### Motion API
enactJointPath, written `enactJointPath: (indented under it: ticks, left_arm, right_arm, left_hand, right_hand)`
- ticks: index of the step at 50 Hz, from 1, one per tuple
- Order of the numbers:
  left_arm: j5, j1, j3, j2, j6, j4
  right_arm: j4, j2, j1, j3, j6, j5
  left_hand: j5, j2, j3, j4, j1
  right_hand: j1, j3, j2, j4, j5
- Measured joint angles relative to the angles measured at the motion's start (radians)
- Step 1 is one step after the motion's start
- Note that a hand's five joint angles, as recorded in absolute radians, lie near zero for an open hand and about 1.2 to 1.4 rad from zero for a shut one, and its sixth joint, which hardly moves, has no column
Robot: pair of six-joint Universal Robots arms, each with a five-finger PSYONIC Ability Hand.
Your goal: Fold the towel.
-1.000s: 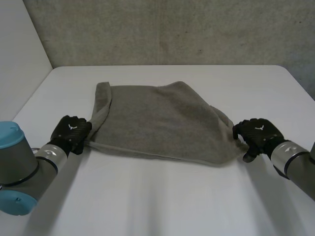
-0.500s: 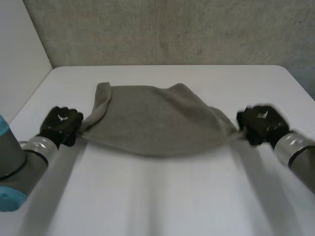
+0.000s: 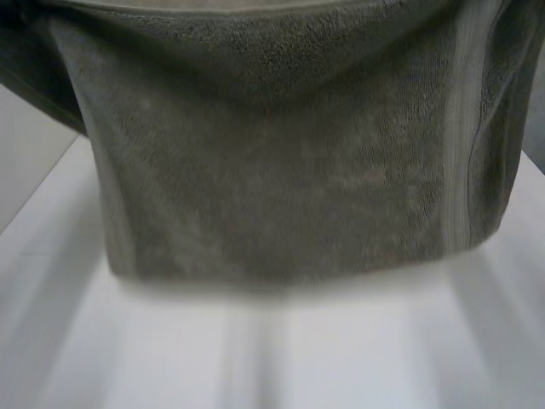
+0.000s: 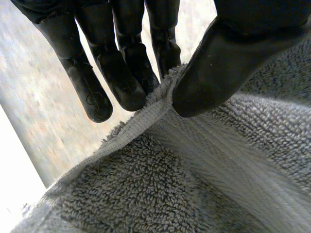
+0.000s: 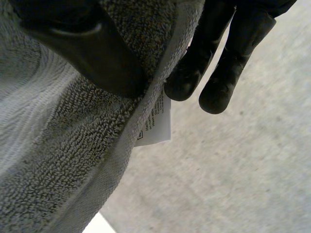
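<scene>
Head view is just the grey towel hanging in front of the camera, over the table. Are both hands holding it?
Observer: Yes. The left wrist view has the left hand pinching the towel at its edge, thumb against fingers.
Operator: And the right?
Observer: The right hand pinches the hem the same way, thumb on one face, fingers on the other.
Operator: Anything marking that edge?
Observer: A white care label hangs from the hem right beside the right hand's fingertips.
</scene>
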Motion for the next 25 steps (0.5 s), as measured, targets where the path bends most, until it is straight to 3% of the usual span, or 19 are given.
enactJointPath:
  ticks: [6, 14, 25]
  left_arm:
    - [-0.005, -0.007, 0.051, -0.179, 0.006, -0.009]
    - [-0.011, -0.016, 0.139, -0.399, 0.013, -0.001]
    - [-0.086, -0.026, 0.467, -0.611, 0.005, 0.004]
  right_arm:
    - [0.044, 0.179, 0.070, -0.118, -0.044, 0.060]
    - [0.030, 0.360, 0.167, -0.125, -0.133, 0.156]
    - [-0.238, 0.511, 0.212, -0.246, -0.133, 0.279]
  left_hand:
    - [0.000, 0.000, 0.000, 0.000, 0.000]
    - [0.000, 0.000, 0.000, 0.000, 0.000]
    - [0.000, 0.000, 0.000, 0.000, 0.004]
  right_hand:
    - [0.000, 0.000, 0.000, 0.000, 0.000]
    - [0.000, 0.000, 0.000, 0.000, 0.000]
    - [0.000, 0.000, 0.000, 0.000, 0.000]
